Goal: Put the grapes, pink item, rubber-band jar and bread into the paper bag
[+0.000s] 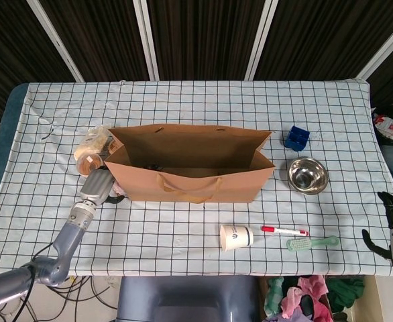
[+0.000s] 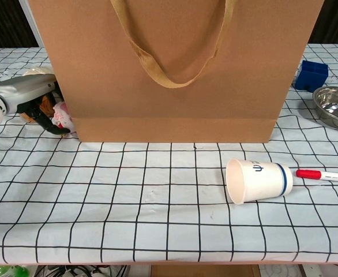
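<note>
Low beside the tall brown paper bag [image 2: 175, 69], the left hand [image 2: 33, 98] curls its fingers around the small pink item [image 2: 61, 115], seemingly grasping it for lifting in.

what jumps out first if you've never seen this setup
The big brown paper bag stands open mid-table and fills most of the chest view. At its left end the left robot hand reaches onto the pink item, with the rubber-band jar just behind. To the right sit a steel bowl and a tipped paper cup.
</note>
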### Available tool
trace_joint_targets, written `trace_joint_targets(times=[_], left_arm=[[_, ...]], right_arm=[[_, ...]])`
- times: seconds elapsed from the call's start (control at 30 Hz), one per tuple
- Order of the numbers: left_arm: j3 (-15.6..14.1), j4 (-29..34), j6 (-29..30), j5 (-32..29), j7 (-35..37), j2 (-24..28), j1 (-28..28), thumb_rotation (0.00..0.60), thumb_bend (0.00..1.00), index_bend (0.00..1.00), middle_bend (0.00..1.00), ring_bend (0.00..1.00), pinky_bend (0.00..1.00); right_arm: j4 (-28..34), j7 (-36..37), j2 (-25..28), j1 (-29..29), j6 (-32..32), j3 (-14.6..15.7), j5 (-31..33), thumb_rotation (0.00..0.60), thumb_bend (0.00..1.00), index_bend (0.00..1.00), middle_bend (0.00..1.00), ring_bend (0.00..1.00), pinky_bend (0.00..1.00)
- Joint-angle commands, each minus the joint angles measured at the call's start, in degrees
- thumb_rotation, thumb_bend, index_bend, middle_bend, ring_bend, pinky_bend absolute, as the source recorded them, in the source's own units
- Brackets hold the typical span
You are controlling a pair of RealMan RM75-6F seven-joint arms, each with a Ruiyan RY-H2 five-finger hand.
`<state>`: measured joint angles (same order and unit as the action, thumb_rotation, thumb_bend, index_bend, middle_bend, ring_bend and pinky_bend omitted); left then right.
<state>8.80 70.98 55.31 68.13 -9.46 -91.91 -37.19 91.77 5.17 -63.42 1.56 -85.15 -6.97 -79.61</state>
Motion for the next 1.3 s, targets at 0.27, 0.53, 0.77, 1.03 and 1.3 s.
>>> trace_joint_targets(times=[0.27,0.53,0.77,1.03,1.3], left_arm=[[-0.27,-2.37,0.53,0.63,-0.24,-1.31,0.1,0.6,0.35,0.53,0.54,0.38,0.47],[0.12,-3.02,2.69,1.74,0.35,-1.44,0.63,0.6,0.38,0.63,0.61,0.44,0.52],[0.35,-1.36,5.26,3.84,2.85,-0.03,1.48,0.6,0.38,0.64,0.62,0.45,0.52],[-0.16,9.18,13.16,9.02,5.92,9.08,5.43,0.6,0.38,0.65,0.62,0.45,0.52],[-0.44,19.97,22.87,14.59,7.5,19.91,10.66,0.6,0.38,0.65,0.61,0.45,0.52]], right_arm=[[0.12,0.13,0.07,-0.01,0.04,0.01,0.02,0.6,0.3,0.1,0.09,0.18,0.3],[0.18,0.29,0.14,0.0,0.09,0.03,-0.03,0.6,0.3,0.1,0.09,0.18,0.3],[0.23,0.25,0.13,-0.05,-0.05,0.03,-0.09,0.6,0.3,0.1,0.09,0.18,0.3],[0.21,0.26,0.16,-0.14,-0.16,0.03,-0.04,0.6,0.3,0.1,0.09,0.18,0.3],[0.22,-0.14,0.06,-0.12,-0.19,0.05,-0.05,0.6,0.3,0.1,0.09,0.18,0.3]])
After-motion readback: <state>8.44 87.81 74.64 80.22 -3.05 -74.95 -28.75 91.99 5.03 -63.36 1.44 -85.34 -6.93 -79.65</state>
